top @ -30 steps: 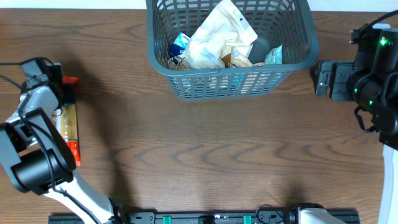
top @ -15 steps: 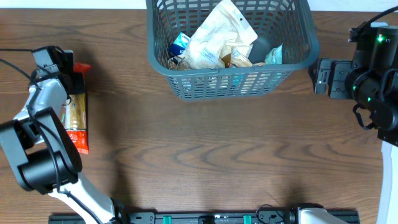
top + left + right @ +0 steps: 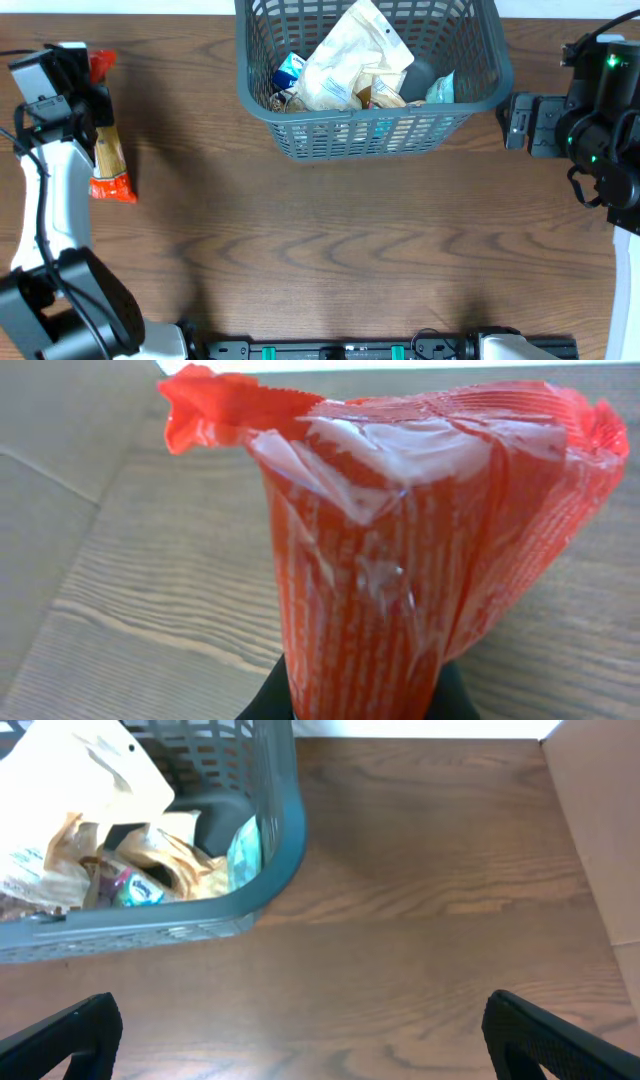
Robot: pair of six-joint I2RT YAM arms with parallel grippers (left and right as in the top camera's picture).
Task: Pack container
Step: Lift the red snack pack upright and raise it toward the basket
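Observation:
The container (image 3: 300,140) is a dark grey lattice basket at the top middle of the table, holding several snack packets; its corner also shows in the right wrist view (image 3: 285,830). My left gripper (image 3: 85,95) is shut on a long red snack packet (image 3: 108,160) at the far left and holds it off the table. The red packet fills the left wrist view (image 3: 420,550), clamped between the fingers (image 3: 360,695). My right gripper (image 3: 512,122) is open and empty just right of the basket, its fingertips wide apart over bare wood (image 3: 300,1030).
A large cream bag (image 3: 350,60) lies on top of the basket's contents, with a blue packet (image 3: 290,70) and a teal packet (image 3: 440,88) beside it. The brown wooden table (image 3: 340,250) spreads below the basket.
My left gripper has lifted the red packet off the table and moved it up and to the left. The right arm has not moved.

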